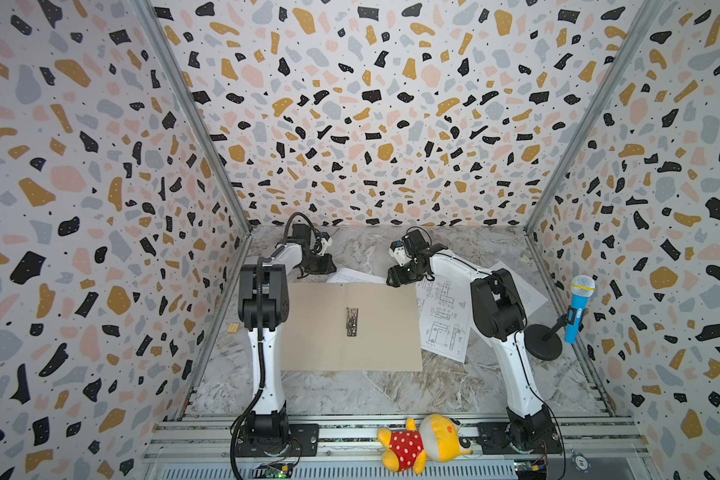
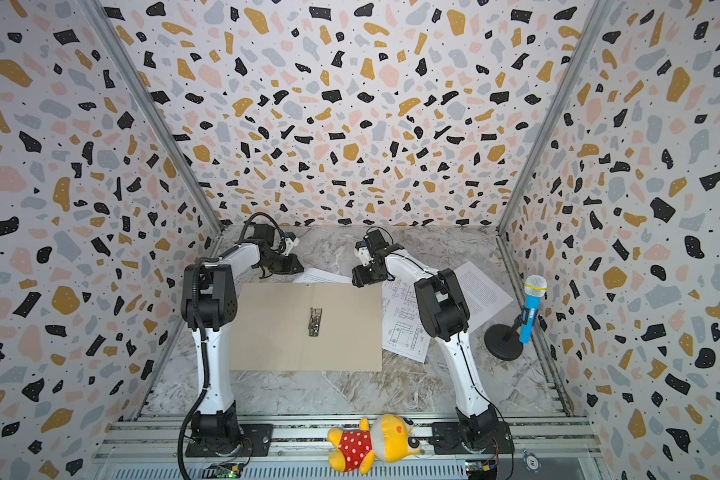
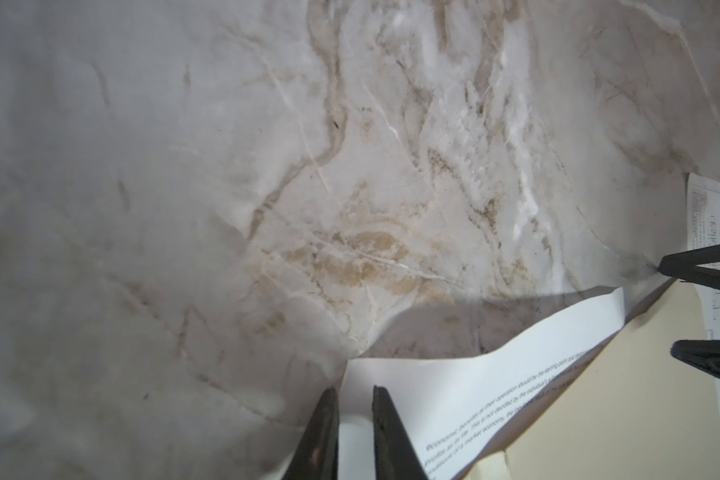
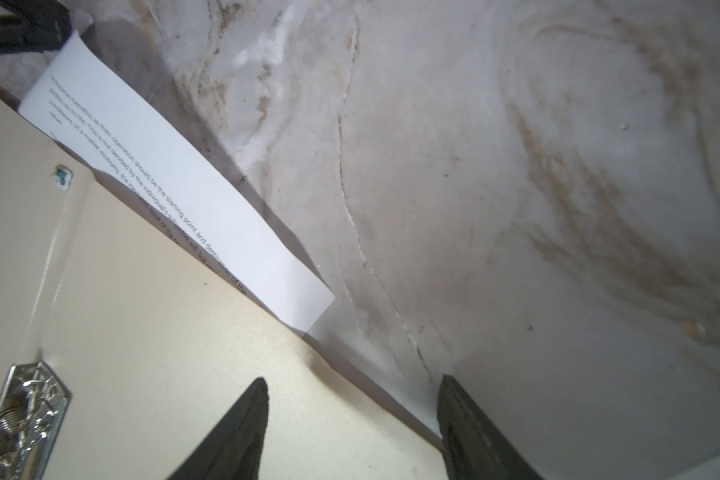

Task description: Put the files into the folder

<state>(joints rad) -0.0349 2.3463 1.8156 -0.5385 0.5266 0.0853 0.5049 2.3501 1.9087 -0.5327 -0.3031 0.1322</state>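
Presently the folder [image 1: 316,328] lies open on the table [image 1: 391,390], one text sheet [image 1: 356,275] poking from under its far edge, where the left gripper [image 3: 354,390] sits narrowly parted at the sheet's corner, grasp unclear, and the right gripper [image 4: 353,379] spreads wide, empty.

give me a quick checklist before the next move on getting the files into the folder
1. Folder open flat, clip exposed: ok.
2. Files inside folder: not ok; one text sheet sticks out from under its far edge, and the drawing sheet and second text sheet lie outside, to its right.
3. Left hand clear of that text sheet: cannot tell; jaws narrowly apart at its corner.
4. Right hand open and empty: ok; it straddles the folder's far edge.
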